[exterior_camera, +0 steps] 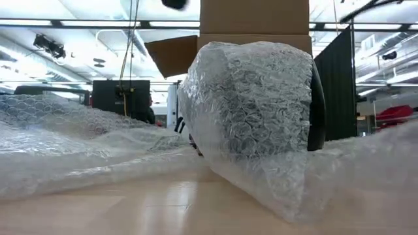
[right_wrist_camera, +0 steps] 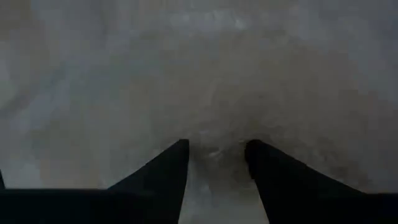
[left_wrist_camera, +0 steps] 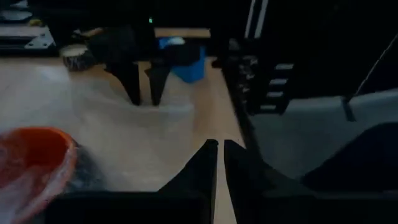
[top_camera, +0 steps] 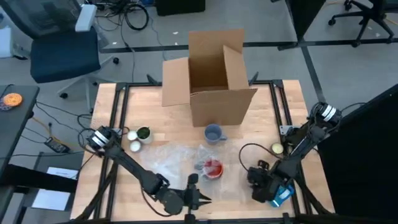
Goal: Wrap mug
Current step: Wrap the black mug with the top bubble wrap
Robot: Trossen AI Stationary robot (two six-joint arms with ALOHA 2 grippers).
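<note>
The left claw (top_camera: 198, 198) sits low at the near edge of the table (top_camera: 261, 115), its 2 fingers (left_wrist_camera: 205, 163) drawn almost together with only a thin slit between them and nothing held. It rests just off the near edge of the bubble wrap (top_camera: 177, 158), the clear sheet spread over the middle of the table.

The right claw (top_camera: 256, 177) is down on the right side of that sheet. In its wrist view the 2 fingers (right_wrist_camera: 171, 165) stand apart with a bit of wrap bunched between the tips; whether they actually pinch it I cannot tell.

Between the 2 claws, on the wrap, lies the red mug (top_camera: 212, 168), with film partly gathered over it. In the low view a thick roll of bubble wrap (exterior_camera: 251, 104) fills the middle of the picture with a dark shape behind its right side.

Just beyond the sheet stands a blue-grey mug (top_camera: 214, 133), upright, in front of an open cardboard box (top_camera: 208, 78). Toward the left are 3 small round things, 1 green (top_camera: 143, 133) and 2 white (top_camera: 134, 146). A small round brush-like thing with a pale top stands near the right arm, and a blue object (top_camera: 283, 194) sits beside the right claw.
</note>
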